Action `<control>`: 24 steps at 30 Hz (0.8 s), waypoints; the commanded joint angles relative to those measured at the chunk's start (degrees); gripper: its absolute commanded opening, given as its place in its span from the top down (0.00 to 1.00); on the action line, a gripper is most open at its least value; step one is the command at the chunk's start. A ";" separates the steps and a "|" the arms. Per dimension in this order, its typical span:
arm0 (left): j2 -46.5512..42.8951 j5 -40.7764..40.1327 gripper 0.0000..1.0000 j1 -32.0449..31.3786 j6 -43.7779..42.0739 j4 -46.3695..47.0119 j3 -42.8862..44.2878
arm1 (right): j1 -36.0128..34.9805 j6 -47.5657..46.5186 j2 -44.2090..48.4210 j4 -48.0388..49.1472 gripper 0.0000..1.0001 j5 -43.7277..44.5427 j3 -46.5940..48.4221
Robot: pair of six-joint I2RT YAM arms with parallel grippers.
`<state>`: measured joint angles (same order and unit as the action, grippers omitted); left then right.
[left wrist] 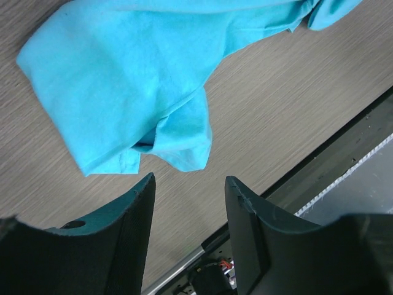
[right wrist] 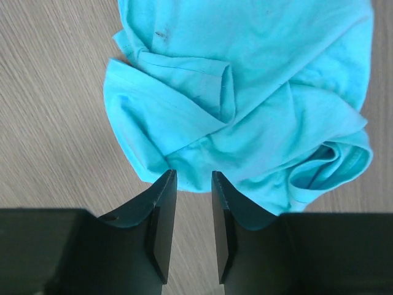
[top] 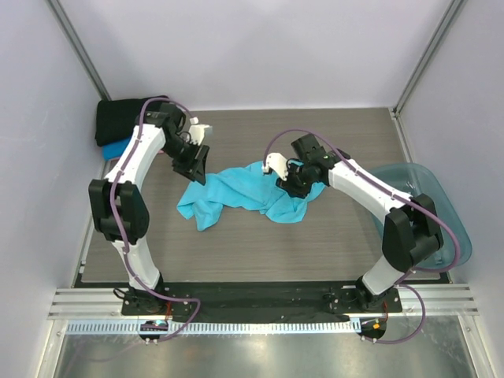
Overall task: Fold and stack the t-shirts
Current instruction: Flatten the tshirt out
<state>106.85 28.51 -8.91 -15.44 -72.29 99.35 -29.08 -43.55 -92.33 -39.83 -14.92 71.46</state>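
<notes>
Left gripper (left wrist: 189, 179) and right gripper (right wrist: 194, 176) hang with jaws apart and empty over opposite ends of the shirt (top: 236, 191), crumpled mid-table (top: 236, 256), probably so each can take an edge and spread it for folding, the stack (top: 118, 120) waiting far left

In the overhead view the left arm (top: 126, 169) rises from its base at the lower left of the frame, bends at a dark elbow, runs to the upper left, then turns down and right at the wrist. The left gripper (top: 197, 164) points toward the centre, its jaws well apart with nothing between them. The right arm (top: 366, 189) climbs from the lower right, folds at its elbow and reaches left toward the centre. The right gripper (top: 293, 179) angles downward, its jaws parted by a narrow, empty gap.
</notes>
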 commanded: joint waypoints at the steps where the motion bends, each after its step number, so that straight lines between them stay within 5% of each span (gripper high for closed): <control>1: 0.47 -0.21 0.49 -0.06 0.59 -0.04 2.60 | -0.10 -4.69 2.33 -0.42 0.64 -0.89 4.55; 6: 1.78 -2.93 0.50 0.38 0.76 1.45 2.52 | -1.32 -5.32 -2.39 -7.69 0.60 -5.99 14.73; 11: 0.57 -6.26 0.52 3.54 4.10 5.75 -0.19 | -6.86 5.37 -16.80 -18.07 0.68 -5.04 29.43; 24: -10.16 -9.80 0.53 5.83 2.96 16.22 -14.26 | -15.65 20.97 -11.90 -6.58 0.77 1.90 9.06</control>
<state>99.88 18.44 -3.60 -12.29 -59.20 86.54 -44.91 -26.74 -109.62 -50.09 -16.47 82.52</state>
